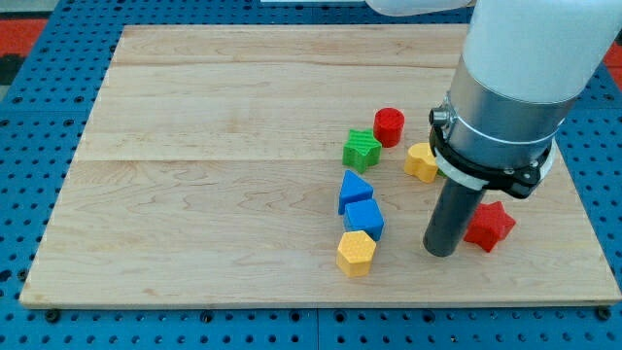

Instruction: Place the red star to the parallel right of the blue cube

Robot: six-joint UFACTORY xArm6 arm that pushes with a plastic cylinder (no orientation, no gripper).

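While the wooden counter (pixel 214 146) carries every block, my end effector is a plain rod with nothing that opens and nothing held; my tip (pixel 440 253) rests on the board just left of the red star (pixel 490 226), touching or nearly so. The blue cube (pixel 364 218) lies further left, near the star's level. A blue triangular block (pixel 354 188) touches it above, a yellow hexagonal block (pixel 357 252) below.

I count eight blocks on the desk (pixel 194 146): two red (pixel 389 126) (pixel 491 226), two blue (pixel 354 188) (pixel 364 218), two yellow (pixel 356 253) (pixel 420 161), two green (pixel 362 149).
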